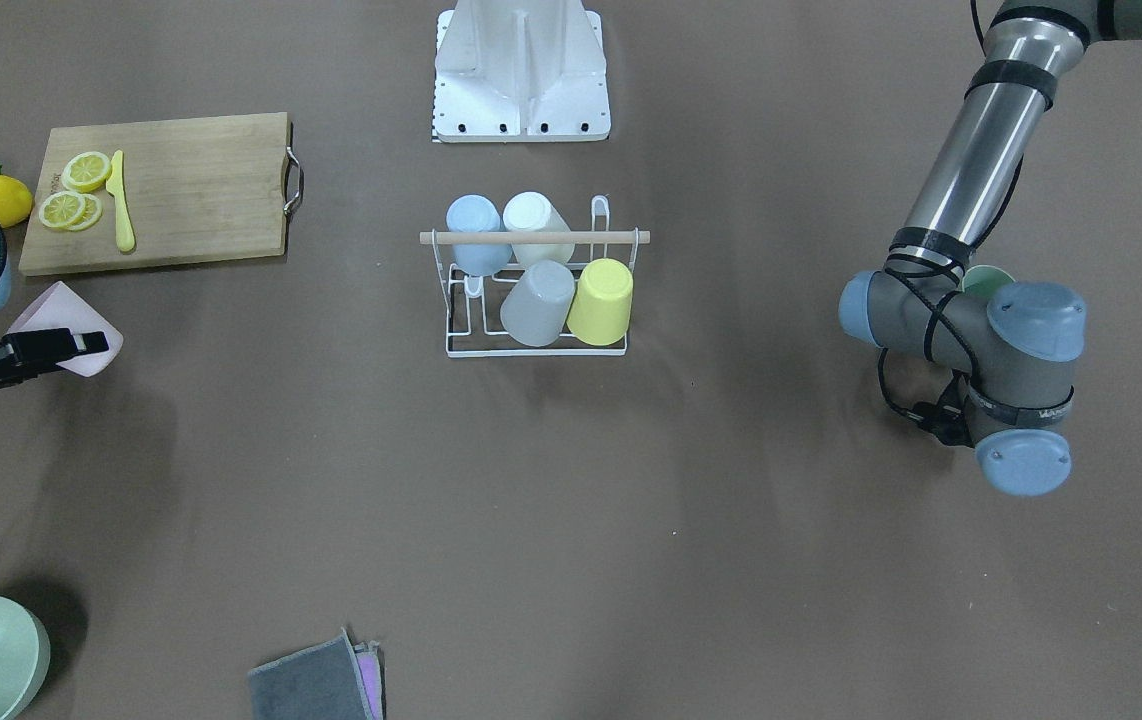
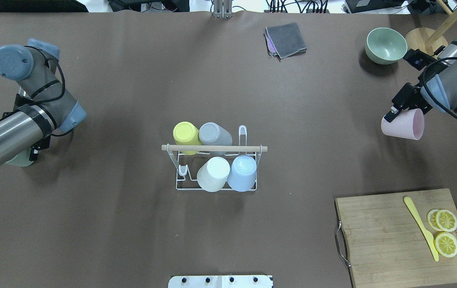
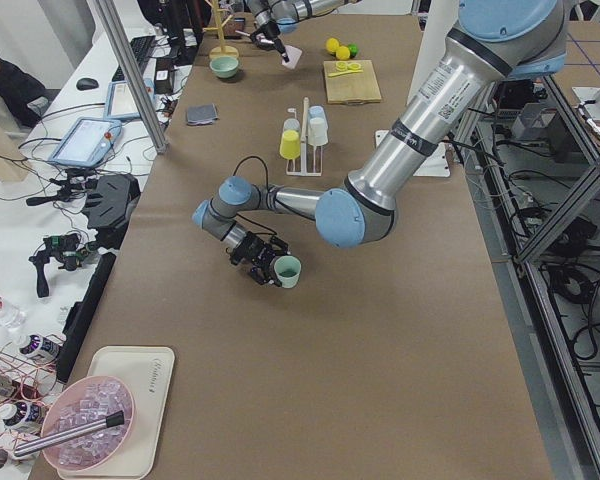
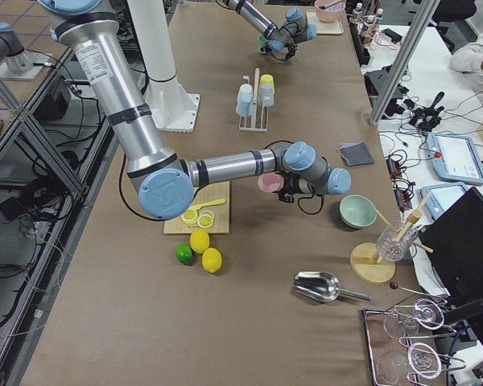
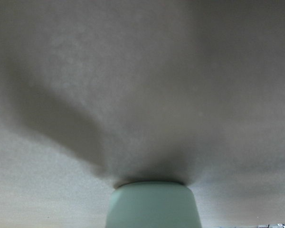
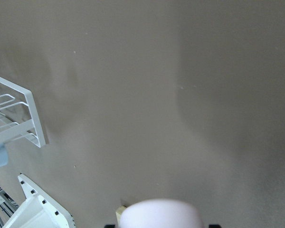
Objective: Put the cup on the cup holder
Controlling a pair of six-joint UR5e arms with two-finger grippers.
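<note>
The white wire cup holder [image 2: 184, 182] with a wooden rod handle [image 2: 214, 148] stands at the table's middle; it also shows in the front view [image 1: 461, 335]. It holds a yellow, a grey, a white and a blue cup, mouths down. My right gripper [image 2: 393, 113] is shut on a pink cup [image 2: 403, 124], held tilted above the table far to the holder's right. My left gripper [image 3: 268, 268] is open at a pale green cup [image 3: 287, 271], low over the table far to the holder's left. In the overhead view my arm hides most of that cup [image 2: 17, 161].
A wooden cutting board [image 2: 388, 240] with lemon slices and a yellow knife lies near the right front, with whole lemons beside it. A green bowl [image 2: 385, 45] and a grey cloth [image 2: 286, 39] lie at the far side. The white robot base [image 1: 521, 70] is in front of the holder.
</note>
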